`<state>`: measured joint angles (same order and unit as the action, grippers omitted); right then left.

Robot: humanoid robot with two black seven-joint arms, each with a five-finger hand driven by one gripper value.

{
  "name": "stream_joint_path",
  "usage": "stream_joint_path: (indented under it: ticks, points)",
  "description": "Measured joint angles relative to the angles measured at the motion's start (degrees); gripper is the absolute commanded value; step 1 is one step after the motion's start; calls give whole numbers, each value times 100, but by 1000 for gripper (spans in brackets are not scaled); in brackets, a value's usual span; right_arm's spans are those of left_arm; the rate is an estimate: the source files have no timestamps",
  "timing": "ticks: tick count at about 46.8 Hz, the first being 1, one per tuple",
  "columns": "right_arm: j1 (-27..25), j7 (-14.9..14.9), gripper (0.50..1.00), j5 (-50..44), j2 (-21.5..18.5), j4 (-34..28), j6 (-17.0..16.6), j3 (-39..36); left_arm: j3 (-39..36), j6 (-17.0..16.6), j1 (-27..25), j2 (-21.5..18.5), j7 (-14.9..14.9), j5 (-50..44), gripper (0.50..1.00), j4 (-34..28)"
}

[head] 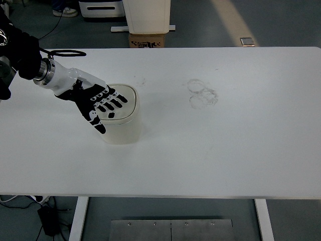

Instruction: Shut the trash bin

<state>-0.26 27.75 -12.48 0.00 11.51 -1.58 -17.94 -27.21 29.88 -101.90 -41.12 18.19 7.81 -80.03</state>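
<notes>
Fingers (pixel 114 101) of my left hand (pixel 95 100), black-and-white and jointed, lie spread flat on the lid of the small cream plastic trash bin (pixel 123 128), gripping nothing. From the head view, that bin stands left of centre on the white rectangular table (pixel 235 145), and my arm comes in from the upper left of the frame. Its lid looks level with the rim, though my palm hides the left side. Faint grey ring marks (pixel 201 94) show right of centre.

Trash bin (pixel 122 124) on table (pixel 225 150) left of centre, left hand (pixel 95 101) flat on its lid (pixel 125 100)
</notes>
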Motion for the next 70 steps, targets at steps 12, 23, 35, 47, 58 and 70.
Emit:
stream_joint_path:
  ticks: [12, 23, 35, 47, 58, 70]
  points:
    - [0, 5, 991, 0, 0, 0, 0, 1, 43, 3, -73, -44, 5, -9, 1000, 43]
    - [0, 5, 991, 0, 0, 0, 0, 1, 146, 9, -162, -71, -2, -57, 1000, 211]
    - [1, 3, 991, 0, 0, 0, 0, 1, 688, -7, 182, -137, -172, -162, 1000, 871]
    - [-2, 11, 991, -1, -1, 2, -1, 1, 1806, -10, 1087, -151, -300, -282, 1000, 1752]
    - [-1, 14, 991, 0, -1, 1, -1, 0, 2872, -15, 1728, -123, -655, -278, 1000, 2365]
    - [-7, 12, 991, 0, 0, 1, 0, -8, 3826, -17, 2225, -137, -1394, -535, 1000, 2710]
